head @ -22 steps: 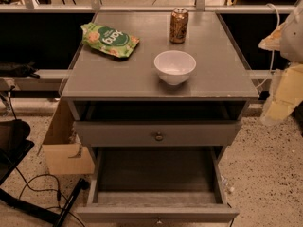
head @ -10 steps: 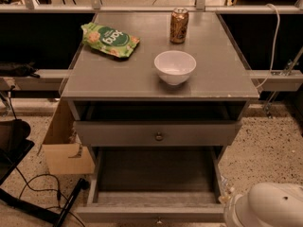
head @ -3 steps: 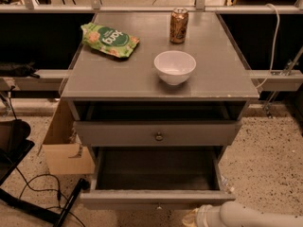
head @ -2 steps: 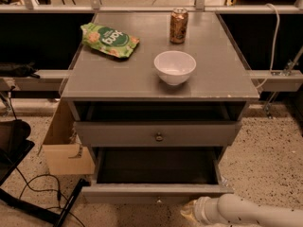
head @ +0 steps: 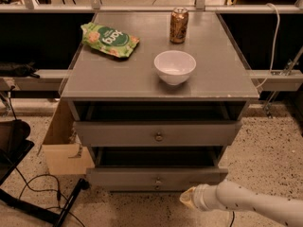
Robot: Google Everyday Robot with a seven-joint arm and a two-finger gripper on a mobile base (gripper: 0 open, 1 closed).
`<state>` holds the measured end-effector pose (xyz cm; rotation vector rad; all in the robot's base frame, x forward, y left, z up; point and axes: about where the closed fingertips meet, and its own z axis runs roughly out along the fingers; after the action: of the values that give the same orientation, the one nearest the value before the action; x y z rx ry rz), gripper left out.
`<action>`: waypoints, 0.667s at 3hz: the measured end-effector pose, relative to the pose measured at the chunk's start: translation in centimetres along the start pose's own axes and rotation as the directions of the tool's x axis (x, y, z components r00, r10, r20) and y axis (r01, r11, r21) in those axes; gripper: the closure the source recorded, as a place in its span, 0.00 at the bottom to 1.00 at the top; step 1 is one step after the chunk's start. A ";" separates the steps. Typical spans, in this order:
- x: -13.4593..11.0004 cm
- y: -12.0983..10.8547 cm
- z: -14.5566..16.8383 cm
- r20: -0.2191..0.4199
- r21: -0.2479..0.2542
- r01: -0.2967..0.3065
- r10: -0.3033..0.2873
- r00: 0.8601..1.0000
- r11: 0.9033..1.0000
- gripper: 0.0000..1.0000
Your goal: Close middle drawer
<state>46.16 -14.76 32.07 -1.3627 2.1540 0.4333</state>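
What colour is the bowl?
White bowl, clearest in the camera view; the gripper is low, near the middle drawer.

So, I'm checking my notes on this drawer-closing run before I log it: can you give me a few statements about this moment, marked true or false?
1. The middle drawer is fully shut. False: a dark gap shows above its front, so it is a little way open.
2. The white bowl stands on the cabinet top, nearer the camera than the soda can. True.
3. The gripper hovers over the cabinet top. False: it is low down, in front of the right part of the middle drawer.
4. The green snack bag lies on the cabinet top. True.
5. The cardboard box sits on the cabinet top. False: it is on the floor beside the cabinet.
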 end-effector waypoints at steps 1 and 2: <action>-2.6 -4.4 -0.3 0.018 0.045 0.023 -0.023 1.000 0.999 1.00; -4.8 -8.0 -0.6 0.032 0.084 0.037 -0.039 0.999 0.996 1.00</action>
<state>54.79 -15.06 35.57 -1.3388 2.0921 0.3449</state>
